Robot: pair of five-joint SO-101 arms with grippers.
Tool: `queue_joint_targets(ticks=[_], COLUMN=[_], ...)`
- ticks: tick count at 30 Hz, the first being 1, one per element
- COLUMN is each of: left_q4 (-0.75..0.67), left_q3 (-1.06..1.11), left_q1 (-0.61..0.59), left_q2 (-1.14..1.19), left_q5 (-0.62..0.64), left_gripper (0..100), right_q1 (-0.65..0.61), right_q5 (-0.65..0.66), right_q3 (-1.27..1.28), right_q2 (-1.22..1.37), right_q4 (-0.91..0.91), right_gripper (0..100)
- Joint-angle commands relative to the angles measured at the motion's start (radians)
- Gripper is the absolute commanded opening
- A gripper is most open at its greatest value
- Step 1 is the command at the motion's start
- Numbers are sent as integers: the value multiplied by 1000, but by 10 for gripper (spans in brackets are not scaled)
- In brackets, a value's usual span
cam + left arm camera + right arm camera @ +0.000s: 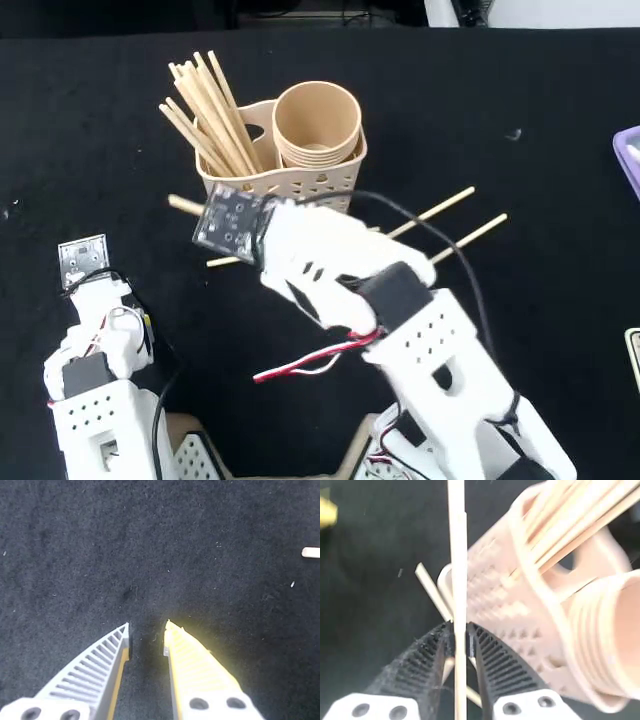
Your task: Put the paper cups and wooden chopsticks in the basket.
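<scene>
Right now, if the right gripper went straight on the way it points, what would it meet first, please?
Most likely the basket: the right gripper, shut on a chopstick, points at its perforated near corner. Depth is unclear; the loose chopstick lying there could come first.

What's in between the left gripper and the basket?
In the high view, mostly bare black cloth lies between the left gripper and the basket, with one chopstick end poking in.

Robot lab bench, black cloth table.
</scene>
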Motion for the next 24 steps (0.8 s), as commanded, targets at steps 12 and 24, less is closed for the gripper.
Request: queue_joint_targets(ticks=[12,24], left_q4=[-18,-18], left_q3=[-8,-8], left_q1=[-7,-7], left_q2=[-11,-11], left_q5=[9,9], left_gripper=[127,127], right_q1=[-41,-34], right_q5=[-356,-451], right_q3=[-262,15], right_q2=[-31,-30], right_q4=[-318,-1007], right_gripper=[11,11])
